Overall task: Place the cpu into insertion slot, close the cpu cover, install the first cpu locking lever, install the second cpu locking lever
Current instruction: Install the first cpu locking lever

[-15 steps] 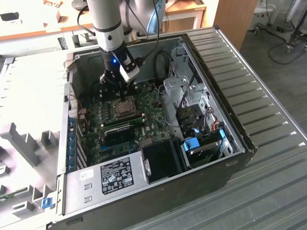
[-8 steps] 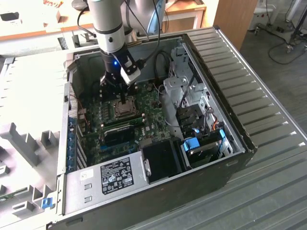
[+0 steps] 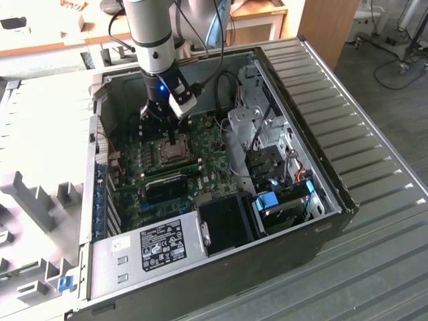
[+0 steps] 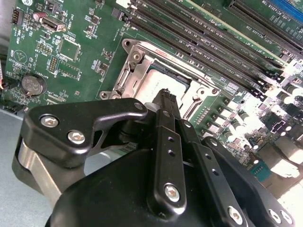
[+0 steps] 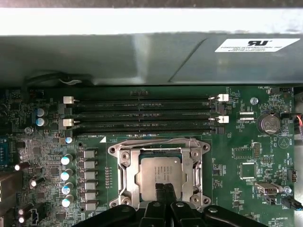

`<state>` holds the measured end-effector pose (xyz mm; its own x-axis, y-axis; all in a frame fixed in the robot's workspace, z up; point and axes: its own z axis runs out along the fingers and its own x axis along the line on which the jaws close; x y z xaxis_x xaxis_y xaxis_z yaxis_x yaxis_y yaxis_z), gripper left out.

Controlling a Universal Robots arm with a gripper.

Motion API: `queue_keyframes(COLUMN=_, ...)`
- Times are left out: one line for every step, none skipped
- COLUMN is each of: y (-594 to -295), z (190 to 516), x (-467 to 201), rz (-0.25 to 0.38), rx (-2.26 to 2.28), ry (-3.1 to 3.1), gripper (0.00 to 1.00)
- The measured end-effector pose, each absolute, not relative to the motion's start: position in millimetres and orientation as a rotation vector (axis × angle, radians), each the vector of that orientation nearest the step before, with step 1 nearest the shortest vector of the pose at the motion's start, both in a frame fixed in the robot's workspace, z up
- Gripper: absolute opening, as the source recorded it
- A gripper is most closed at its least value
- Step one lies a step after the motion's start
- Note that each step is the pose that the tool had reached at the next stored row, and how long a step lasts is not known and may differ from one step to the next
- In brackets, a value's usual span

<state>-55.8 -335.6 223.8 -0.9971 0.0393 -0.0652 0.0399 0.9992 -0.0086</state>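
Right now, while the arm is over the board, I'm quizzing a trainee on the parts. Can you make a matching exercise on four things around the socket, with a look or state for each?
Things:
1. cpu
2. cpu cover
3. memory slots
4. coin battery

Look or state:
A. long black parallel rows with pale end latches
B. round silvery disc on the green board
C. flat silvery-grey square, showing through a window
D. metal frame lying down flat around the chip

Pairs: 1-C, 2-D, 3-A, 4-B
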Motion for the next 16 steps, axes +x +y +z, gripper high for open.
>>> queue_keyframes(y=-335.6, z=224.3, x=-55.8, rz=-0.016, rx=0.061, ry=3.076, gripper=0.11)
queue_keyframes(y=-335.6, z=224.8, x=-55.8, rz=-0.015, rx=0.061, ry=3.076, gripper=0.11)
queue_keyframes(y=-335.6, z=225.3, x=-55.8, rz=-0.015, rx=0.061, ry=3.076, gripper=0.11)
queue_keyframes(y=-335.6, z=225.8, x=-55.8, rz=-0.015, rx=0.061, ry=3.076, gripper=0.11)
queue_keyframes(y=-335.6, z=225.9, x=-55.7, rz=-0.015, rx=0.061, ry=3.076, gripper=0.11)
queue_keyframes(y=-335.6, z=225.9, x=-55.7, rz=-0.015, rx=0.061, ry=3.076, gripper=0.11)
queue_keyframes(y=-335.6, z=225.9, x=-55.7, rz=-0.015, rx=0.061, ry=3.076, gripper=0.11)
queue_keyframes(y=-335.6, z=225.9, x=-55.7, rz=-0.015, rx=0.061, ry=3.076, gripper=0.11)
queue_keyframes(y=-335.6, z=226.0, x=-55.8, rz=-0.015, rx=0.061, ry=3.076, gripper=0.11)
queue_keyframes(y=-335.6, z=225.9, x=-55.4, rz=-0.015, rx=0.061, ry=3.081, gripper=0.11)
queue_keyframes(y=-335.6, z=226.0, x=-55.2, rz=-0.016, rx=0.061, ry=3.089, gripper=0.11)
queue_keyframes(y=-335.6, z=226.0, x=-55.3, rz=-0.016, rx=0.061, ry=3.089, gripper=0.11)
queue_keyframes(y=-335.6, z=226.0, x=-55.3, rz=-0.016, rx=0.061, ry=3.090, gripper=0.11)
queue_keyframes(y=-335.6, z=226.0, x=-55.3, rz=-0.016, rx=0.061, ry=3.090, gripper=0.11)
queue_keyframes(y=-335.6, z=226.0, x=-55.3, rz=-0.016, rx=0.061, ry=3.090, gripper=0.11)
queue_keyframes(y=-335.6, z=226.0, x=-55.3, rz=-0.015, rx=0.061, ry=3.090, gripper=0.11)
